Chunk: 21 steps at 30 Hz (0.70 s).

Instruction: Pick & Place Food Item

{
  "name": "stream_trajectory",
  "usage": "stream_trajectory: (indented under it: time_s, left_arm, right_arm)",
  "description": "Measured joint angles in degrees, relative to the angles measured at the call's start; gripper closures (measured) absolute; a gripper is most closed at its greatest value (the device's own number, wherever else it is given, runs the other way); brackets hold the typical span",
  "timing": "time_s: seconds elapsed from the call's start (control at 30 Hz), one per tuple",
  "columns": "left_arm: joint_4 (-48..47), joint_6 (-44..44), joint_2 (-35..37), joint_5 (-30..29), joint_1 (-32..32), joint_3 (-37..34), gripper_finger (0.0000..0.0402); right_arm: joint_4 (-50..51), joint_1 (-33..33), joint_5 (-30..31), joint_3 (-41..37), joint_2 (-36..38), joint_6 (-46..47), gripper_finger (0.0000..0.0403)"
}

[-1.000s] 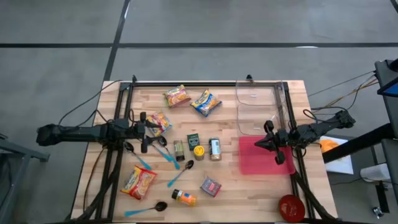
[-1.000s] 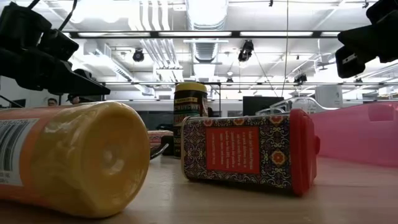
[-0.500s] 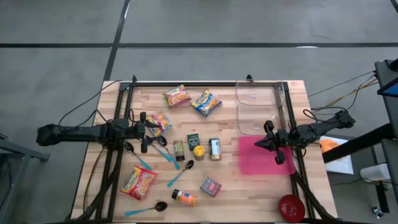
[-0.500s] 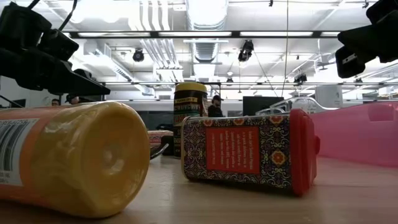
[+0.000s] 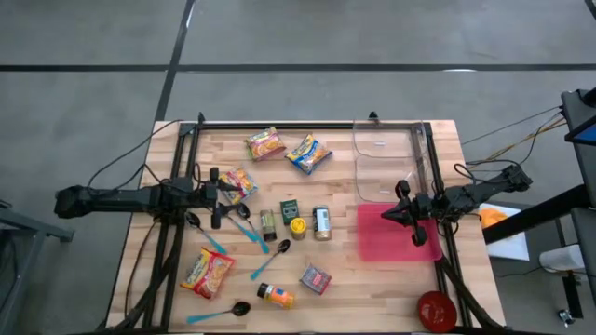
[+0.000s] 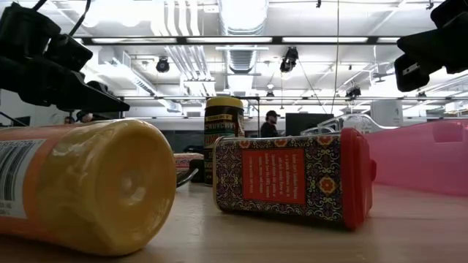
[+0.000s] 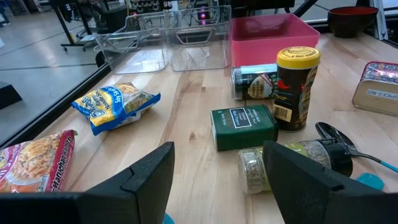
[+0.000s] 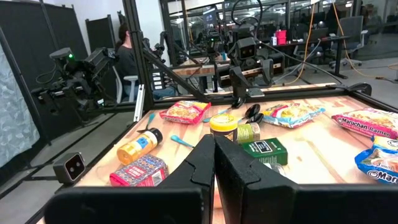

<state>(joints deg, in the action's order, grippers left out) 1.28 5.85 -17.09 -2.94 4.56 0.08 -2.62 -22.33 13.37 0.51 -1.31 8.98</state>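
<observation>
Idling at frame left, left gripper [image 5: 216, 199] fingers parted, empty, right gripper [image 5: 395, 216] pinched closed, empty, over pink bin [image 5: 391, 244] at right, food packets mid-table untouched.

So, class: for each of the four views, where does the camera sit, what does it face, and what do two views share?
High: overhead, straight down on the table; both arms.
Low: tabletop level, past the orange bottle and patterned tin; arms enter above.
Left wrist: past the open left claw toward the green box.
Right wrist: over the shut right claw.
Shared: yellow-lidded jar, both wrists.
</observation>
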Motion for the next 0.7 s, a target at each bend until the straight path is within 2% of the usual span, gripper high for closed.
stream_trajectory:
  time_s: [0.43, 0.7]
  left_arm:
    - [-0.02, 0.14, -0.01, 0.00, 0.00, 0.00, 0.0158]
    - [-0.01, 0.13, -0.02, -0.01, 0.00, 0.00, 0.0158]
  right_arm:
    - [-1.19, -0.01, 0.00, 0.00, -0.03, 1.17, 0.0395]
    - [-17.49, 0.00, 0.07, 0.02, -0.03, 1.08, 0.0395]
